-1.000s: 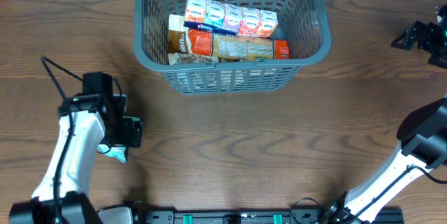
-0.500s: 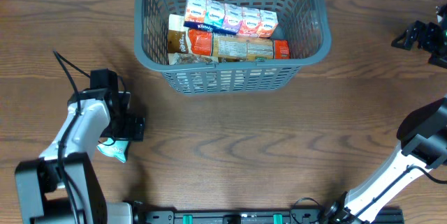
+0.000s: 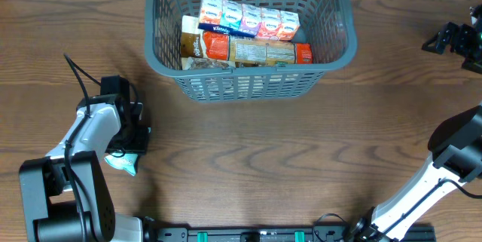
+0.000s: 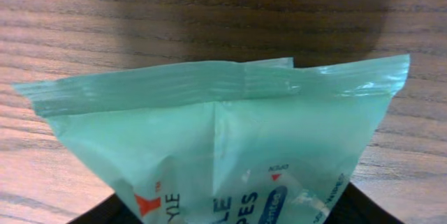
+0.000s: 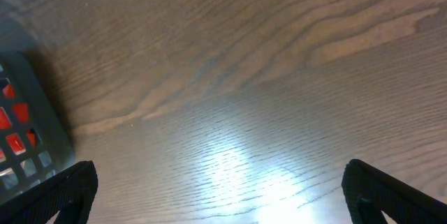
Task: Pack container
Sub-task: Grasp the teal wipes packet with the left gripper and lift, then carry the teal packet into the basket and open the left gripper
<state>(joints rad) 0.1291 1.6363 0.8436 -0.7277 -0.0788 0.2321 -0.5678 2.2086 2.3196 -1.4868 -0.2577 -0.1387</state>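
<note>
The counter (image 3: 263,151) is dark brown wood with long wavy grain. At its far edge, in the middle, stands the basket (image 3: 248,84). It is grey plastic, rectangular, with slotted lattice walls and a flared rim. Inside, a row of small tissue packs (image 3: 248,17) in pastel wrappers lies along the back. In front of them, orange and brown snack packets (image 3: 241,50) lie flat on the bottom. Their print is too small to read.

Near the left front of the counter, well apart from the basket, lies a soft packet (image 4: 223,140) of pale teal film. It has a crimped flat seal along its top and a fold down the middle. Its dark blue lettering is cut by the frame edge, so only fragments such as "PES" show, beside a red mark.

The left tool (image 4: 237,213) sits right over this packet, with a dark finger at each side of it. Whether it is pressing the film cannot be told.

The right tool (image 5: 220,196) is at the far right, released, with its fingers spread wide over bare wood and nothing between them. A corner of the basket shows at the left edge of the right wrist view.
</note>
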